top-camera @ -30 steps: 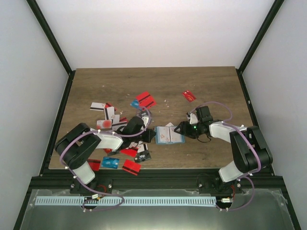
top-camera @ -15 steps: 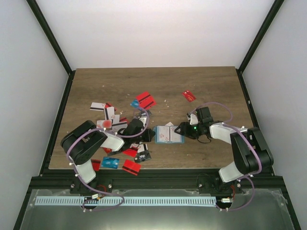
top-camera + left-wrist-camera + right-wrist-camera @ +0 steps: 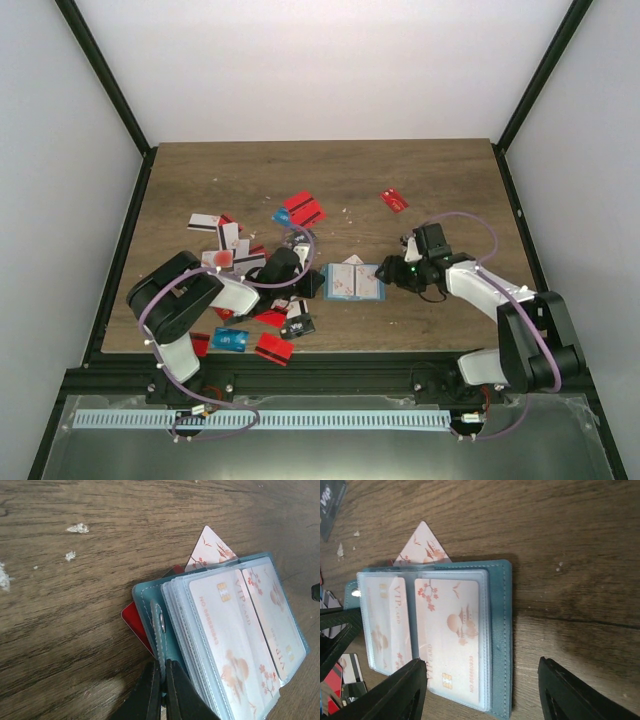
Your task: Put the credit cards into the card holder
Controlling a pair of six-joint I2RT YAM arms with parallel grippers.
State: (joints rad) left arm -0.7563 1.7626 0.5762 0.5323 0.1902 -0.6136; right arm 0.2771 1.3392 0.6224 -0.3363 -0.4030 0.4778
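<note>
The teal card holder (image 3: 353,283) lies open at the table's middle, its clear sleeves holding white cards with pink blossoms (image 3: 451,630). One such card's corner (image 3: 210,550) sticks out from behind it, and a red card (image 3: 134,622) lies under its left edge. My left gripper (image 3: 312,284) is shut on the holder's snap tab (image 3: 160,622), seen in the left wrist view (image 3: 163,664). My right gripper (image 3: 392,272) is open and empty, hovering over the holder's right cover (image 3: 502,630), its jaws spread wide (image 3: 481,667).
Loose cards lie scattered left of the holder: red ones (image 3: 303,208), white striped ones (image 3: 205,222), a bright blue one (image 3: 229,339) and a red one (image 3: 272,348) near the front edge. A single red card (image 3: 394,200) lies at the far right.
My right arm's elbow has swung outward to the right and its gripper has drawn slightly right of the holder. The left gripper and the holder have stayed put.
</note>
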